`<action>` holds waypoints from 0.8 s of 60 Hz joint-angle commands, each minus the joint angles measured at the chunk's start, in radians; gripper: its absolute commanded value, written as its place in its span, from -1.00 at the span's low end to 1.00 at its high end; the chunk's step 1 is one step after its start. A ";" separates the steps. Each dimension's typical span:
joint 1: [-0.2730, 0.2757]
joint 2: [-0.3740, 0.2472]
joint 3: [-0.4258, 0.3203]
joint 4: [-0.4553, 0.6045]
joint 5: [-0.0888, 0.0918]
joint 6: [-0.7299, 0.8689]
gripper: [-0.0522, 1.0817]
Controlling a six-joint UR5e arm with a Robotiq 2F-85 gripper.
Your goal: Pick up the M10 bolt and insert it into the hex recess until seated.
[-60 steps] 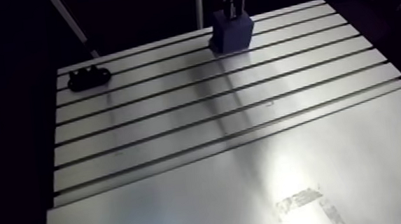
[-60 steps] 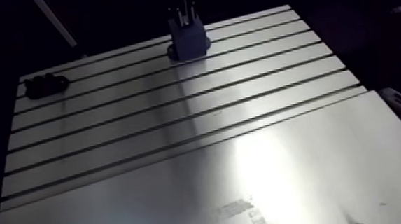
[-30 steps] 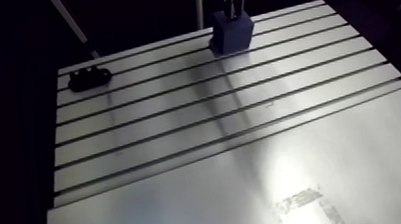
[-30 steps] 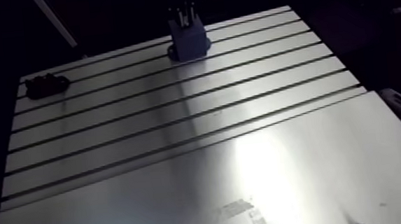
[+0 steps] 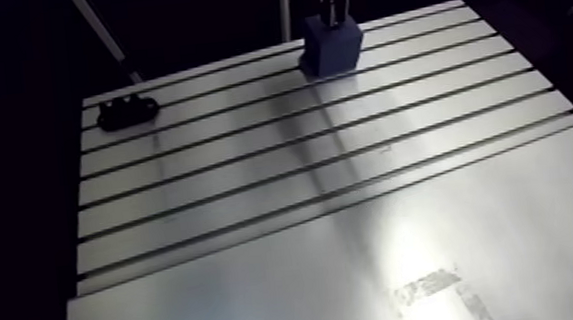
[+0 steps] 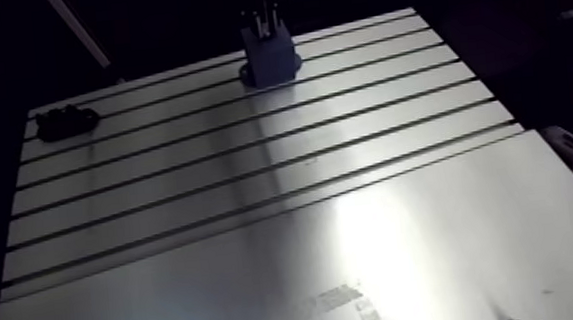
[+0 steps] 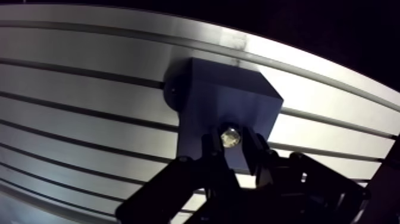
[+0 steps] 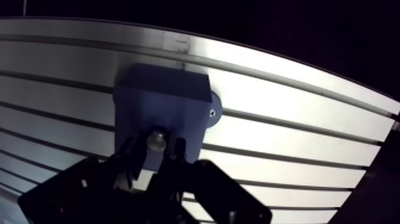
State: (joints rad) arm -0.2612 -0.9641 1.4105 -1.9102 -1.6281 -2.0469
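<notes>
A blue block (image 5: 331, 47) stands at the far edge of the slotted aluminium table (image 5: 255, 205). My gripper (image 5: 334, 7) comes straight down onto its top in the arm view. In the wrist view the gripper (image 7: 230, 144) is shut on the M10 bolt (image 7: 230, 137), whose shiny metal end shows between the two dark fingers (image 7: 211, 149). The bolt sits right at the block's top face (image 7: 220, 101). The hex recess itself is hidden under the bolt and the fingers, so I cannot tell how deep the bolt is.
A small black clamp-like part (image 5: 126, 111) lies at the table's far left corner. A smooth plate (image 5: 362, 275) covers the near half of the table and carries a scuffed label patch (image 5: 428, 284). The table's edges drop off into darkness.
</notes>
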 commanded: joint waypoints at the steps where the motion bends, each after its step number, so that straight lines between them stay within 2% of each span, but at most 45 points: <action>1: -0.001 0.000 0.001 0.000 0.000 0.004 0.27; 48: 0.000 0.002 0.000 0.000 0.001 0.000 0.31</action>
State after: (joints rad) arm -0.2609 -0.9628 1.4110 -1.9106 -1.6280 -2.0471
